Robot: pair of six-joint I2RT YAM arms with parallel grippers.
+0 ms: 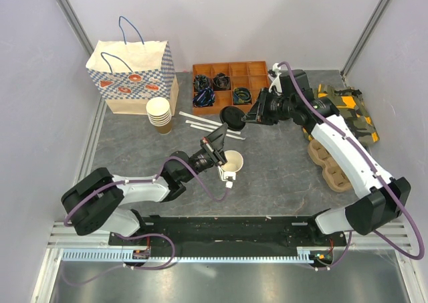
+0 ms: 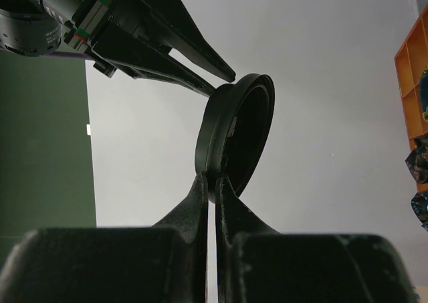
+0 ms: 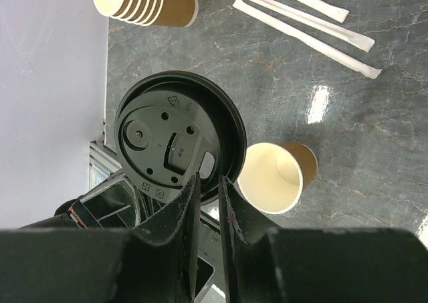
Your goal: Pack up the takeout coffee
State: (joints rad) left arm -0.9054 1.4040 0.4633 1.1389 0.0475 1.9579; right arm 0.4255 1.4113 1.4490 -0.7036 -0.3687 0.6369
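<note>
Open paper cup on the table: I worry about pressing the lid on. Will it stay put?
Its cream inside looks empty, so the open paper cup is probably light and may slide or tip under an off-centre push. The thin lidless rim likely squashes easily. The black lid, in the right end effector, looks stiffer.

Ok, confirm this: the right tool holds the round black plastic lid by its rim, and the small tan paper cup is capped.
Not quite: the small tan paper cup is open, as the right wrist view shows. The right tool does hold the round black plastic lid by its rim.
</note>
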